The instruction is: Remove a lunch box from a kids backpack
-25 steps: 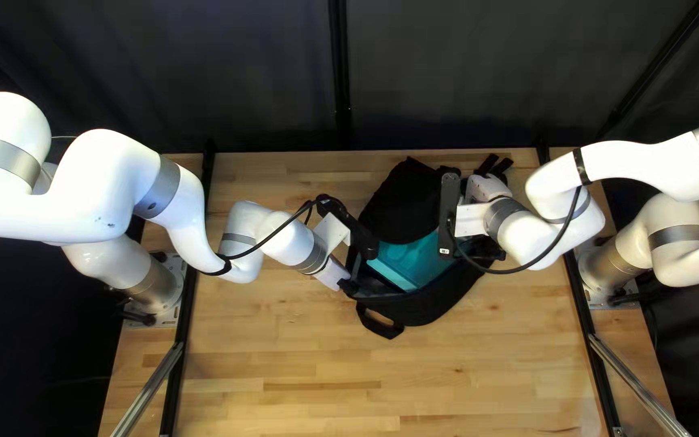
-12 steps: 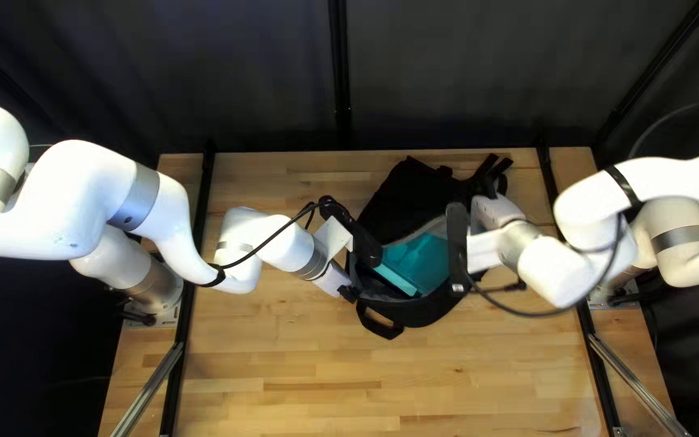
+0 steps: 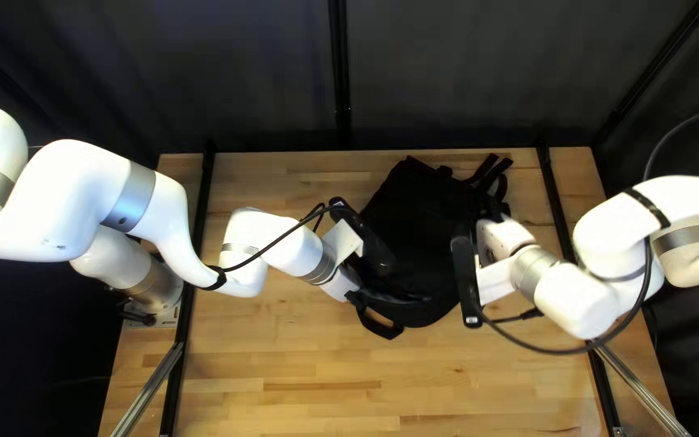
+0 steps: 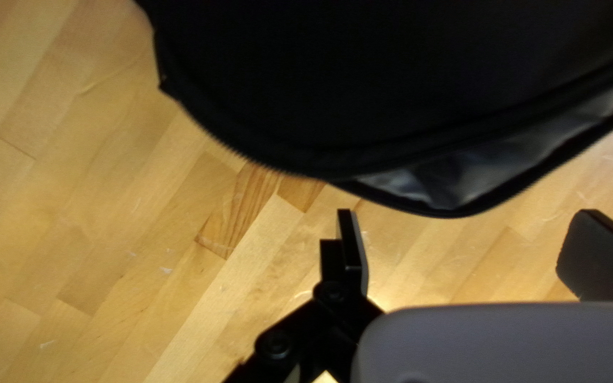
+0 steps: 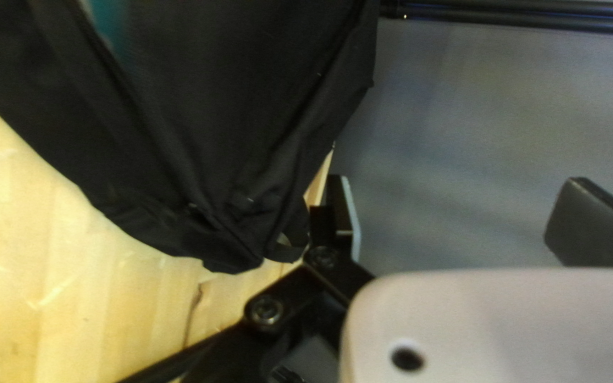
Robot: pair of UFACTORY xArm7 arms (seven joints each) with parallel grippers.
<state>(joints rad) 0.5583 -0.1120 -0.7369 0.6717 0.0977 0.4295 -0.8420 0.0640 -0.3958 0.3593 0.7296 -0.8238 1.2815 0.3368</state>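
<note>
Lunch box inside the black backpack, only a teal patch of it showing

The lunch box is in the bag, visible in the right wrist view as a narrow patch of teal in a gap between dark folds of cloth. Black cloth hides the rest. In the top left view the backpack lies on the wooden table, right of the middle. Two straps reach toward the table's far edge and a carry loop sticks out at the near side.

The left gripper is at the left side of the bag, near that loop. Its own wrist view shows it released, the two fingers spread wide with wood seen through the gap. The bag's curved edge, trimmed with zip teeth, passes just ahead of the fingers, and a strip of shiny grey lining shows along the bag's mouth. Whether a fingertip touches the cloth cannot be told.

The right gripper stands at the opposite side of the bag, and it too is released. In its wrist view one finger is close beside the crumpled lower corner of the cloth, the other well apart from it, with a grey backdrop seen between them. Contact between the nearer finger and the cloth cannot be made out. A dark rail runs across beyond the gripper
</note>
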